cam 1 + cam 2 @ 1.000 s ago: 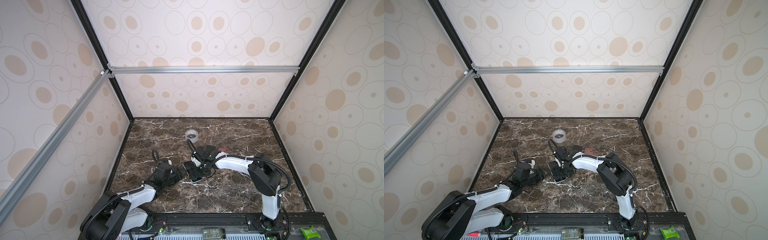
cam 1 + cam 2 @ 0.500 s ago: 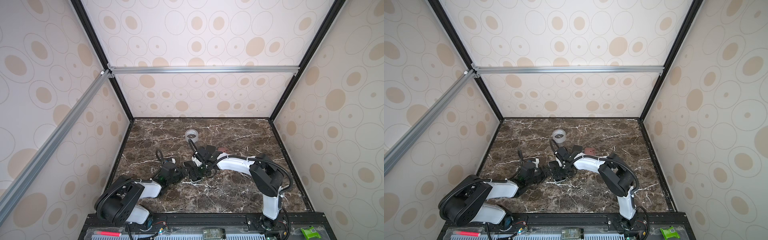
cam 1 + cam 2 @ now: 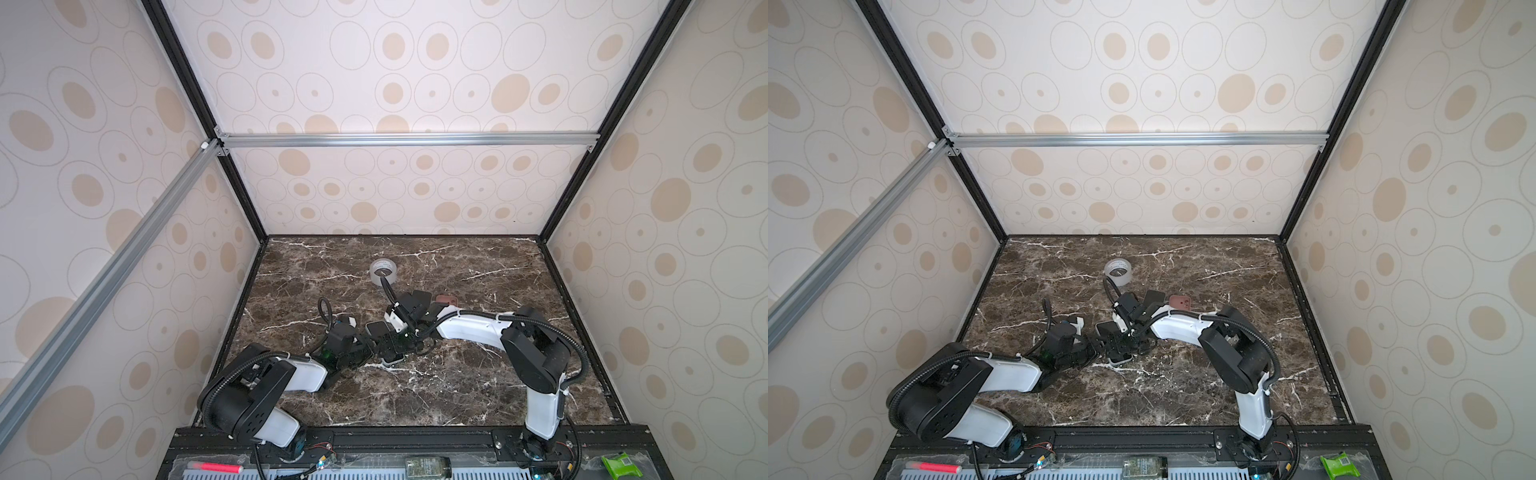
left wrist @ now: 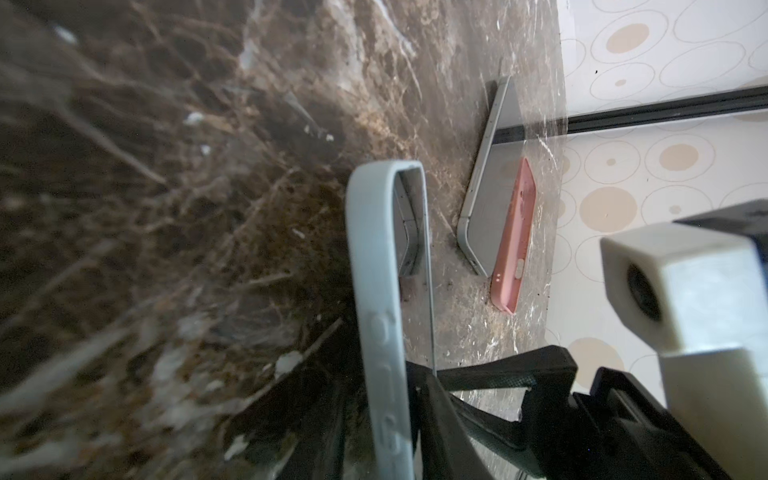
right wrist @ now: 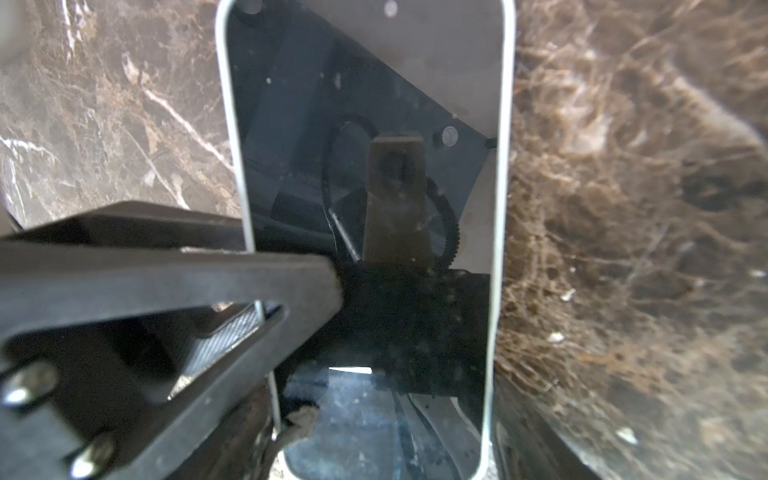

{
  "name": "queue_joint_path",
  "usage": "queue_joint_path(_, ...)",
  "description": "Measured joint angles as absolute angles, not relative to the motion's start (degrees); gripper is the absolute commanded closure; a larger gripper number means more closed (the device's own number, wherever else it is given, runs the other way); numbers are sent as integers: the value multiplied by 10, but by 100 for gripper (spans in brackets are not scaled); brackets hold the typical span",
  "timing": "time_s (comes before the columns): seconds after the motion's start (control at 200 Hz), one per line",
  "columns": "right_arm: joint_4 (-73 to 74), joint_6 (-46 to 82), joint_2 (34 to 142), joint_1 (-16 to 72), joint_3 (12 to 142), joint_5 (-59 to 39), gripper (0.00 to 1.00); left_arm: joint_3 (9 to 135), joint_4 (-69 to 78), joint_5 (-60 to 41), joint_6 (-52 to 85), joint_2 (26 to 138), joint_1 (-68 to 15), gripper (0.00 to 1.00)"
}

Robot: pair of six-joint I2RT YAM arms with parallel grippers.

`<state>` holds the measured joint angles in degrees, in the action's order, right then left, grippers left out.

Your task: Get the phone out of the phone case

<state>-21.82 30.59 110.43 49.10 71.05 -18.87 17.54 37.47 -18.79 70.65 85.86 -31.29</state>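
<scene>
Marble tabletop [image 3: 457, 395]: left end effector [image 3: 369, 348], right end effector [image 3: 400, 341] at the phone [image 5: 374, 83]; grip of either unclear

Arms [image 3: 469, 328]: white shells, blk joints; corrugated blk cables [image 3: 583, 361]; white cam housing [image 4: 681, 291].

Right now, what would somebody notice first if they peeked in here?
The left hand and the right hand meet in the middle of the dark marble table, both at one phone in a pale case. Farther back stands a roll of tape, and a pink case lies just behind the right arm.
</scene>
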Motion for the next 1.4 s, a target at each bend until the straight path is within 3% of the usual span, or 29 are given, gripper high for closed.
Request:
queue_joint_path(0.24, -211, 303, 1102, 488, 704, -196, 33, 186, 391, -192, 706, 880, -313, 77)
queue_joint_path(0.32, -209, 305, 1102, 488, 703, -196, 33, 187, 398, -192, 708, 885, -314, 85)
queue_joint_path(0.665, -208, 312, 1102, 481, 703, -206, 32, 188, 429, -198, 719, 899, -314, 86)
queue_joint_path(0.89, -189, 316, 1092, 480, 686, -206, 25, 188, 430, -195, 719, 894, -316, 94)
queue_joint_path(0.96, -179, 315, 1084, 480, 674, -205, 22, 188, 423, -192, 714, 887, -318, 100)
queue_joint_path(1.045, -172, 314, 1074, 481, 661, -208, 19, 188, 407, -192, 704, 874, -324, 100)
queue_joint_path(1.4, -133, 276, 892, 488, 548, -157, 12, 207, 309, -183, 630, 761, -332, 100)
